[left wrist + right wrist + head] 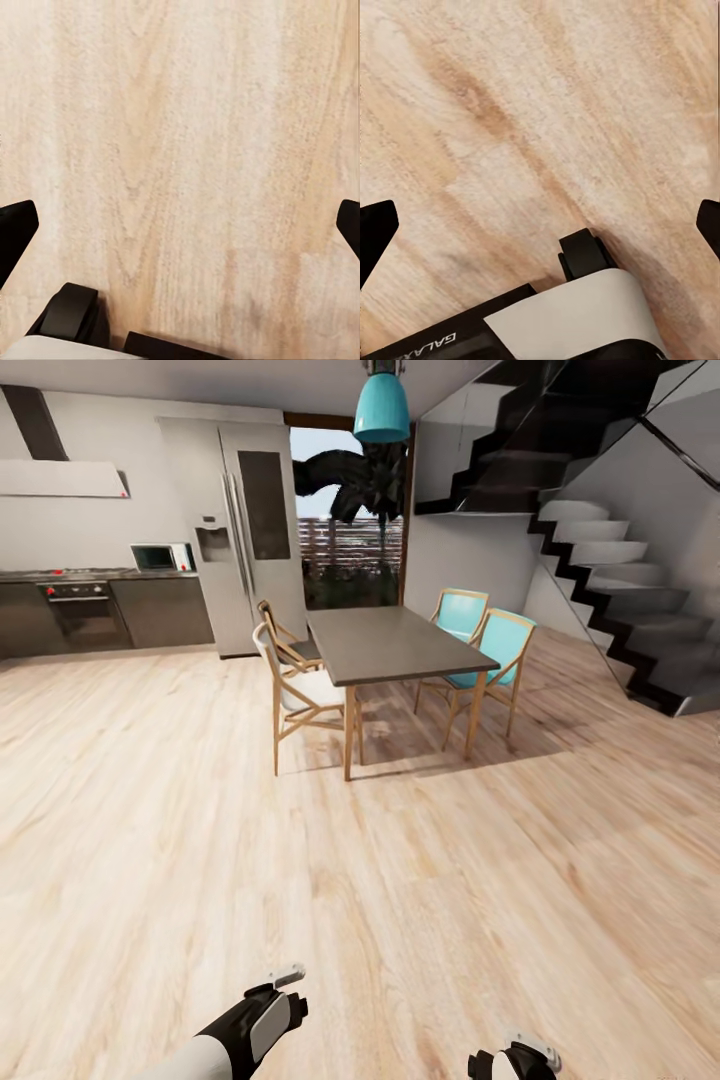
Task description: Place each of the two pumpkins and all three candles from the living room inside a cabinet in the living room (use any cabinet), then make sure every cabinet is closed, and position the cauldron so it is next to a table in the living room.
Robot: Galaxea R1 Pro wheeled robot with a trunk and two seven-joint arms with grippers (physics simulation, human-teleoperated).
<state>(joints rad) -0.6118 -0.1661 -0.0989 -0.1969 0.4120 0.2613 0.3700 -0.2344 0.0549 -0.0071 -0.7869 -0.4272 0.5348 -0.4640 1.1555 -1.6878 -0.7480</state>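
While the robot is in transit, both arms hang low, left gripper (180, 217) and right gripper (540, 217) jaws open, empty over wood floor (150, 840); dining table (390, 640) far ahead, no pumpkins, candles or cauldron seen.

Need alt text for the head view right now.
Dark dining table with four chairs stands ahead on a pale wood floor; fridge and kitchen units behind, stairs at right. Both arms hang low, left gripper near the bottom edge.

**Dining corner and kitchen, seen across a bare wood floor**

A dark dining table (395, 643) stands at twelve o'clock, turquoise chairs (495, 650) beside it, wooden chairs (295, 695) opposite. A refrigerator (240, 530) sits at eleven o'clock, a staircase (610, 590) at two, a teal lamp (382, 405) overhead.
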